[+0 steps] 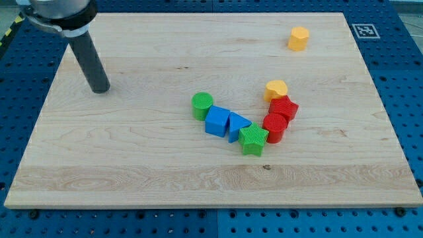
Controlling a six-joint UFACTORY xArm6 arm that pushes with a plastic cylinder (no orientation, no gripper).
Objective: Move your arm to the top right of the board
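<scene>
The top right part of the board [370, 79] is where the arm has to go, and it is almost bare there. Only a yellow hexagon block [299, 38] sits near that corner.

My tip [100, 88] is far away from it, up in the view's top left, touching the wood. It is just a plain dark rod, so it has nothing to open or shut, and it is not pushing any block. It is well apart from all of them.

In the middle lies a bunch of blocks: a green cylinder [202, 105], a blue cube [217, 121], a blue triangle [237, 125], a green star [253, 139], a red cylinder [275, 127], a red star [284, 108] and a yellow heart-like block [276, 89].

I think the move has only just begun. Next the tip should slide straight across the top of the board to the view's right, staying above the bunch and stopping before it bumps the yellow hexagon block.
</scene>
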